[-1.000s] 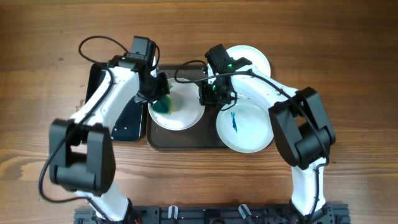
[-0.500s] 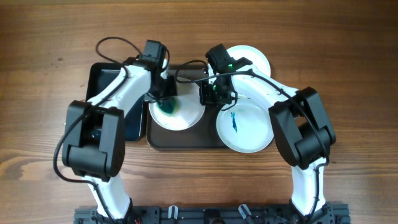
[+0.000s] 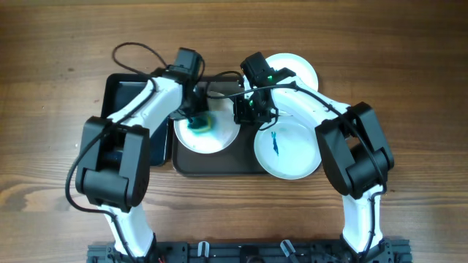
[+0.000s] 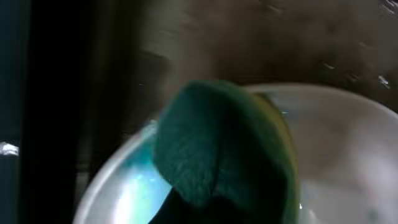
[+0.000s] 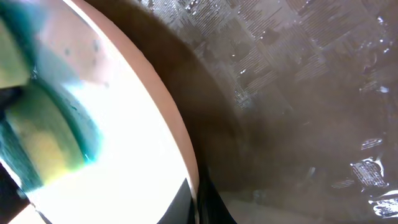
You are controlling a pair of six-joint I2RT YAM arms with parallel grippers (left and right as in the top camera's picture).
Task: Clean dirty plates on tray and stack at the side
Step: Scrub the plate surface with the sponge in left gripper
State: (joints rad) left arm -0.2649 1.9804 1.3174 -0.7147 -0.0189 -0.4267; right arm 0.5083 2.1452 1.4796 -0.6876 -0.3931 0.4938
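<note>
The tray [image 3: 219, 165], dark grey-brown with a textured bottom, lies in the middle of the wooden worktop [image 3: 409, 73]. Its left half holds the smeared plate [image 3: 218, 139], round and white. On this plate rests a sponge [image 3: 199, 123], green on one face and yellow on the other, with a blue-green smear around it.

The left claw [image 3: 194, 111] stands directly over the sponge. In the left wrist view the green face fills the middle of the frame, and the claw appears clenched on the sponge. The right wrist view shows the yellow side of the sponge pressed flat on the white surface, ringed by blue-green wet.

The right claw [image 3: 251, 113] sits at the right rim of the smeared plate. In its own view the rim runs down to a dark finger at the bottom edge. Whether the claw is pinching the rim or only touching it cannot be told.

The streaked plate [image 3: 294, 159] lies at the right end of the tray and overhangs its edge, with a short blue streak [image 3: 275, 142] left of its centre. The plain plate [image 3: 301, 69], white and unmarked, rests on the worktop just beyond the tray, partly under the right arm. A small green light [image 3: 269, 73] glows on that arm.

A glossy black tray [image 3: 123, 109] lies just left of the tray, under the left arm.
</note>
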